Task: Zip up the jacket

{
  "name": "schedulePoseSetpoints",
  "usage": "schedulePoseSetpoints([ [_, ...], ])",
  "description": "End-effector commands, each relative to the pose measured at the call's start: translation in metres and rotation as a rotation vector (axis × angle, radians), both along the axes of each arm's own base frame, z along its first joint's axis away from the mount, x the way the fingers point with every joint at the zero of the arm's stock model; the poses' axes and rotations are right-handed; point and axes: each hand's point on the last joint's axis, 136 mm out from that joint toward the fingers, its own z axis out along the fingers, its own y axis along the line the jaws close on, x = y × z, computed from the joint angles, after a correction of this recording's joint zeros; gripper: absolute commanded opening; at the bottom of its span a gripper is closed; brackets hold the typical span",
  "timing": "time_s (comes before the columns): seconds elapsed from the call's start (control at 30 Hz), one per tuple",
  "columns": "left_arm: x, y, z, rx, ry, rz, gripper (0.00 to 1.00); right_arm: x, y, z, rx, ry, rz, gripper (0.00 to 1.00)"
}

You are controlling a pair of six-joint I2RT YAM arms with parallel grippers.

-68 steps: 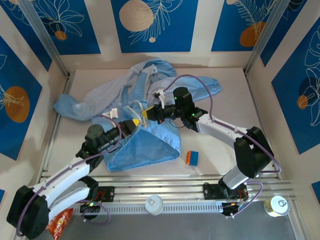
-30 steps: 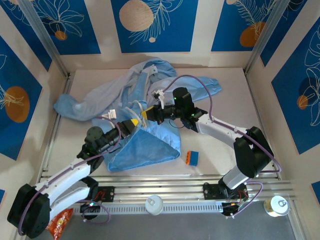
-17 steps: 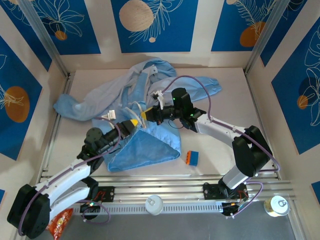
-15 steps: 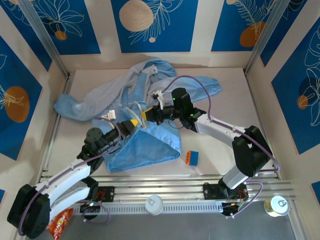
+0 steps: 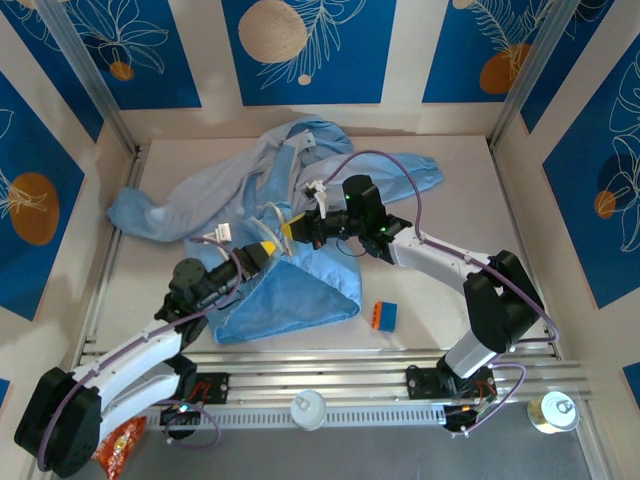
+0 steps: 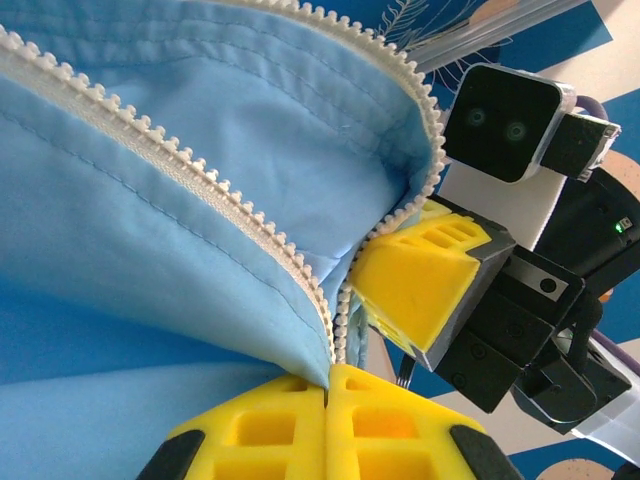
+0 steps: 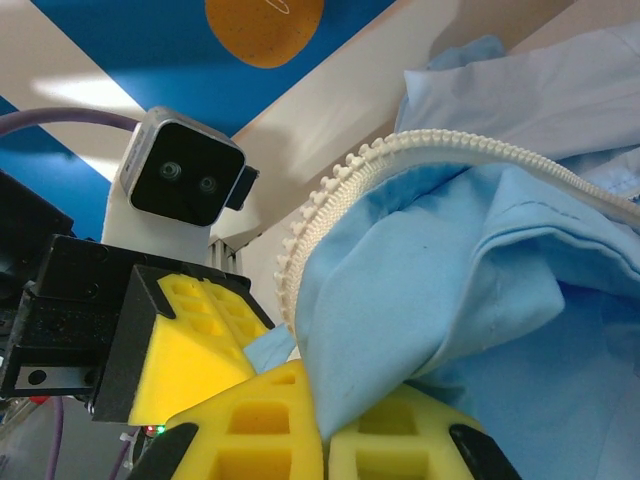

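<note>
Two arms worked over the pale table, where the large light-blue thin-fabric hooded jacket lay crumpled across the middle. Its hood pointed to 12 o'clock, its sleeves trailed toward 10 and 2 o'clock, and its hem lay toward 6 o'clock.

The step in hand was judged to be lining up the two halves of the pale whitish toothed zipper near their lower end. No slider could be made out. Doing this well would call for one firm anchoring pinch while the other grip drew the tape away toward 1 o'clock. That would keep both tooth rows taut, flat and parallel, with no loose fold of cloth between them. Too hard a pull risked dragging the thin fabric out of a pinch.

The white left arm reached from its base at 7 o'clock toward the centre, with the forearm low over the hem. The white right arm rose from 5 o'clock, bent its elbow at 3 o'clock and ran its forearm back toward the centre.

The left gripper was closed, its yellow pads pinching the jacket edge where the two tooth rows met. The right gripper, just beside it at 1 o'clock, was likewise closed, with a fold of jacket cloth between its pads beside the curving zipper. A small orange-and-blue block lay apart at 4 o'clock.
</note>
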Motion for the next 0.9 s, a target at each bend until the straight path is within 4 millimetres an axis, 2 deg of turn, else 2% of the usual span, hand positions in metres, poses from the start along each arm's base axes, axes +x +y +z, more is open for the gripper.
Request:
schedulePoseSetpoints([
  [0.0,0.0003,0.0047,0.0172,-0.048,-0.063,0.018,0.0,-0.0021,0.0063,0.0194,0.043,-0.053,0.037,0.0],
  [0.87,0.0043,0.0044,0.0175,-0.08,-0.058,0.025,0.0,-0.004,0.0089,0.0195,0.048,-0.053,0.055,0.0],
])
